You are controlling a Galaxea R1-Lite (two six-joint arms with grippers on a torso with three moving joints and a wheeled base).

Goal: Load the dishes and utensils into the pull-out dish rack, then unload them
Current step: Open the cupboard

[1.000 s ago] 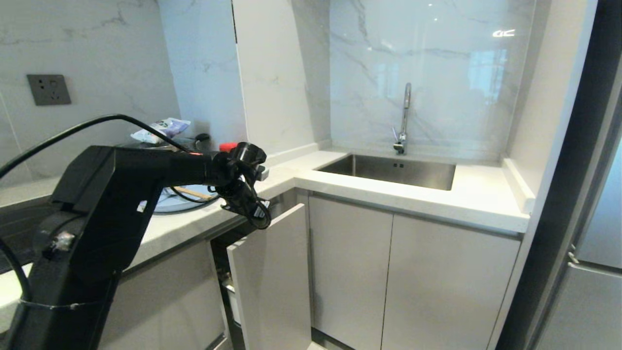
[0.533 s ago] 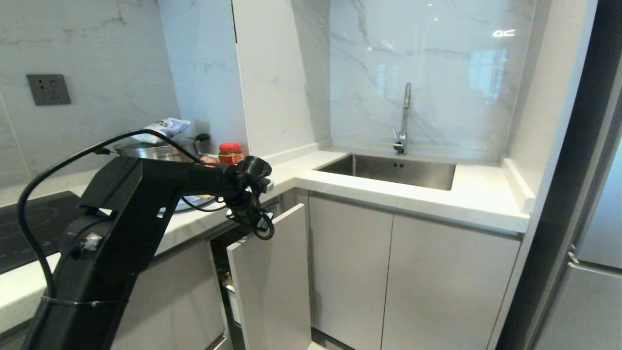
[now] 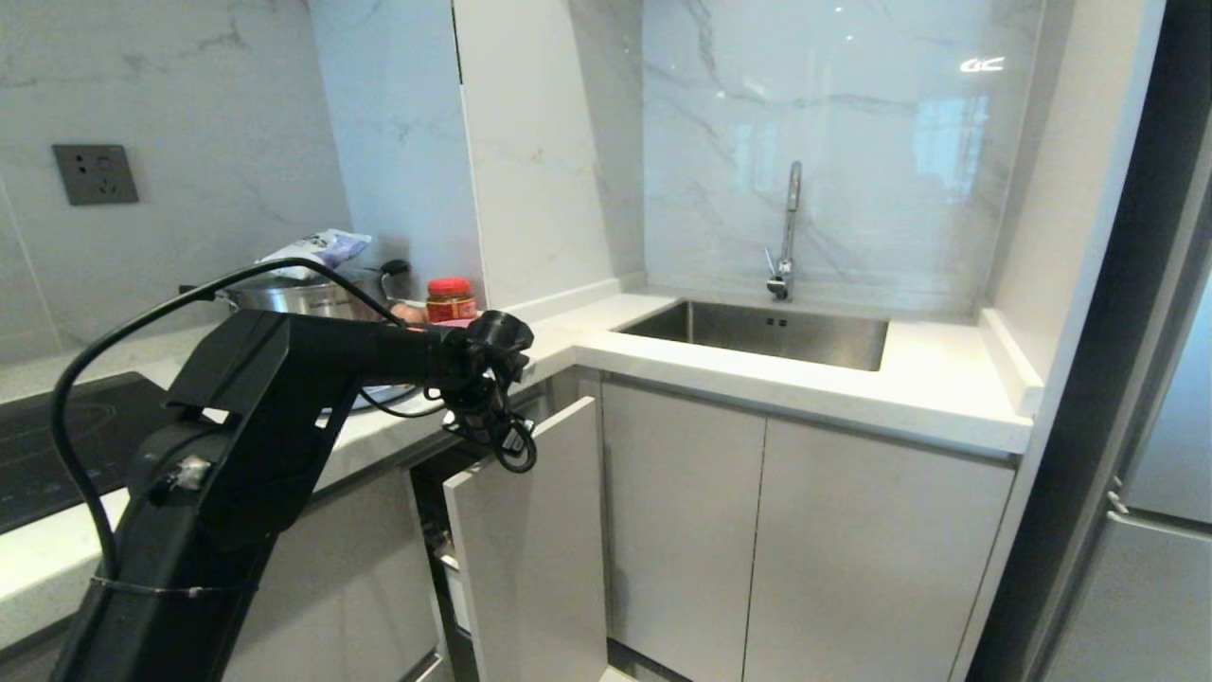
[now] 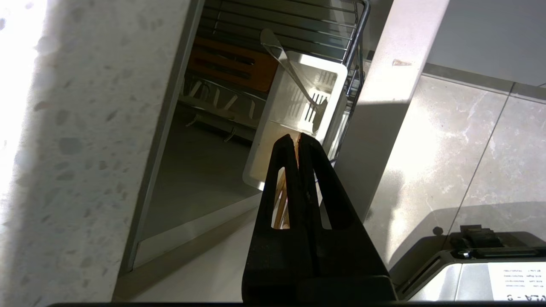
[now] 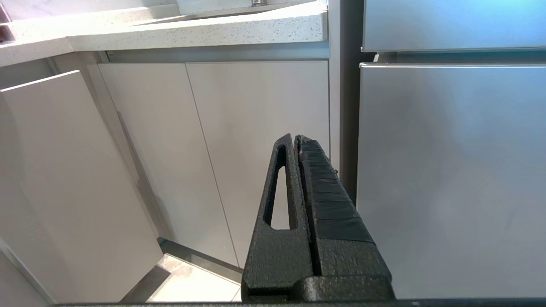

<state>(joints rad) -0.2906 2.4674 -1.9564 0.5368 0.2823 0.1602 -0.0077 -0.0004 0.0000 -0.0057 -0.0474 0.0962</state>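
The left gripper point(image 4: 297, 137) hangs over the open cabinet, jaws pinched on what look like chopsticks point(image 4: 281, 204). Just beyond, a metal utensil point(image 4: 290, 72) leans in the rack's point(image 4: 354, 47) white cutlery cup point(image 4: 277, 106). The right gripper point(image 5: 295, 137) rests closed and empty.

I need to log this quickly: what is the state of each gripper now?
Left gripper: closed, holding the chopsticks above the cutlery cup.
Right gripper: closed, empty.
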